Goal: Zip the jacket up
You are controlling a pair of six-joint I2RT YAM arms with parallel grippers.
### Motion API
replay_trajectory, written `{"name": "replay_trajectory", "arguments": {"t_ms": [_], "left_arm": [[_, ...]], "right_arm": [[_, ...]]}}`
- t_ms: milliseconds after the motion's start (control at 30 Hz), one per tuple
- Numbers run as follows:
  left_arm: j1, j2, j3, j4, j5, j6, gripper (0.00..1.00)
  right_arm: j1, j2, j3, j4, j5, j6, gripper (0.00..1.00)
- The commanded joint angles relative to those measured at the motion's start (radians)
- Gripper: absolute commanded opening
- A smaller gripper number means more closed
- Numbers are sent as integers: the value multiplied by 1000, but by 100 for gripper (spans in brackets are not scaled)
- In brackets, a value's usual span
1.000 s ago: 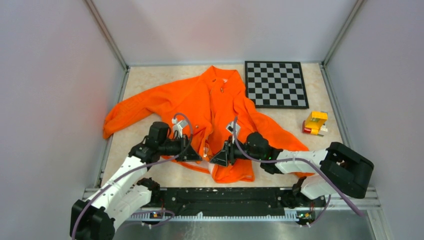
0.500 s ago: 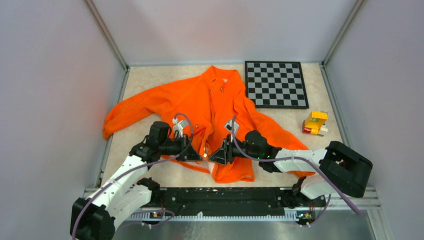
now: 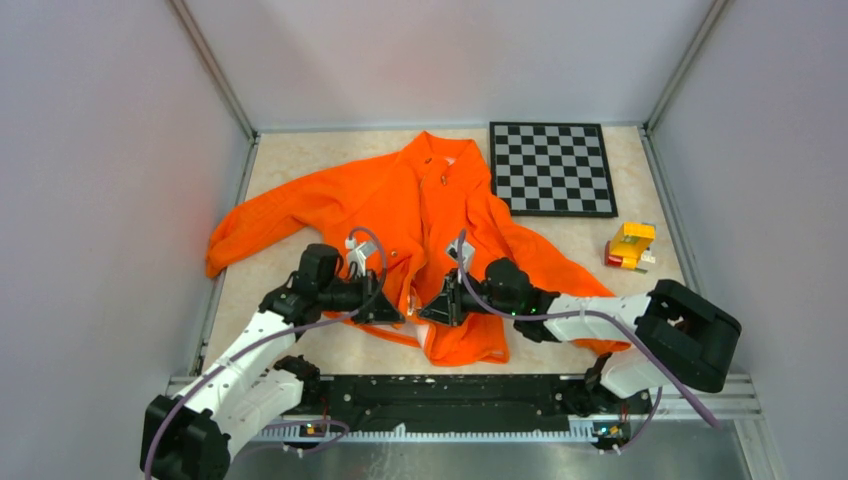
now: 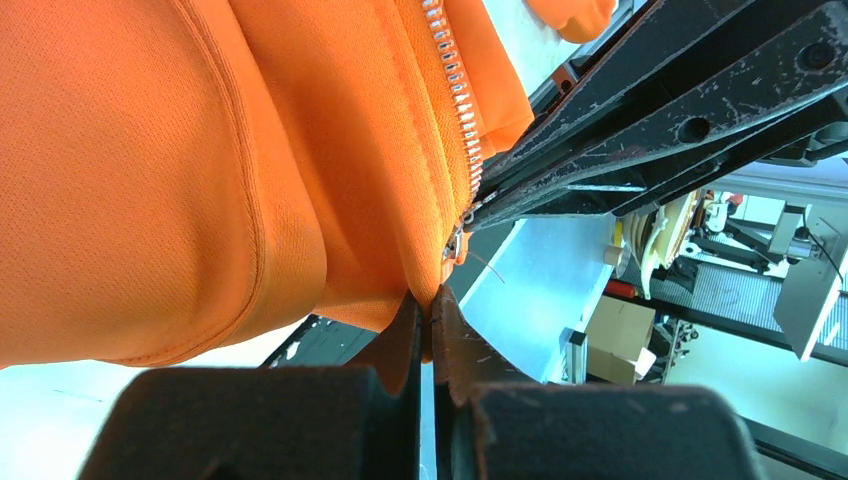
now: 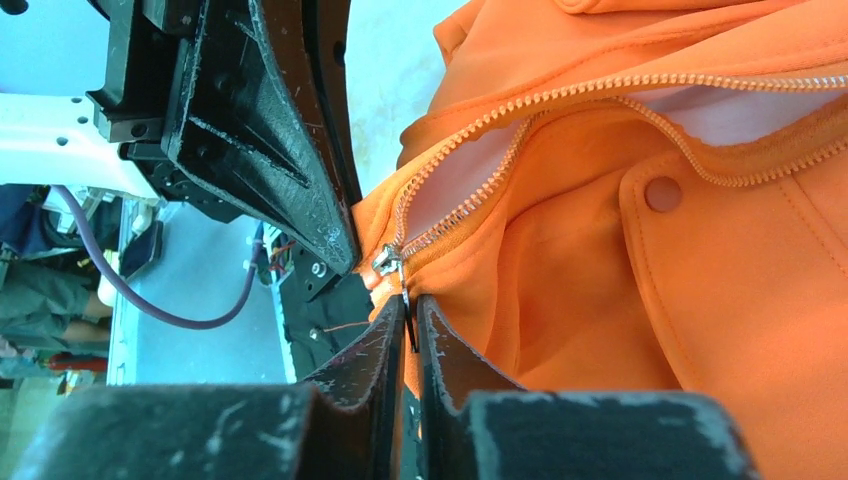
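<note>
The beige tabletop [image 3: 300,155] carries everything here. Over its middle sprawls the orange jacket [image 3: 400,200], collar toward the far wall, sleeves flung out to either side, hem nearest the arms. It lies open down the front, with white lining showing in the gap.

The chessboard [image 3: 552,168] lies flat in the far right corner, just beside the jacket's shoulder. Both arms reach inward and meet at the bottom of the front opening.

The left gripper [image 4: 428,318] has its jaws pressed together on the orange hem fabric just below the zipper's end. The right gripper [image 5: 410,318] faces it nearly tip to tip.

A small yellow and red toy block [image 3: 630,246] sits near the right edge, apart from the jacket.

The zipper teeth [image 5: 560,95] run apart above the slider [image 5: 388,262]. The right jaws are pinched shut on the thin zipper pull [image 5: 405,296] hanging from it.
</note>
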Motion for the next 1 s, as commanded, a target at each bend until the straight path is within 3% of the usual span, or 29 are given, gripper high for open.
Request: {"name": "replay_trajectory", "arguments": {"t_ms": [0,233,400,500,733,967], "left_arm": [[3,-2,-10,36,22,-4,0],[3,7,-3,-21,-47,25,0],[2,8,-11,-54,-76,36,0],[1,-6,-21,-64,-88,37,0],[1,-65,-50,-133,-130,2,0],[1,-113,80,-423,-273,16,0]], "right_arm": [[-10,-26,73,-67,34,-42,2],[-1,-90,167,-349,120,-141,0],[53,-85,303,-603,217,-339,0],[119,-54,387,-712,364,-474,0],[138,20,453,-680,627,-764,0],[-2,178,636,-745,501,-823,0]]}}
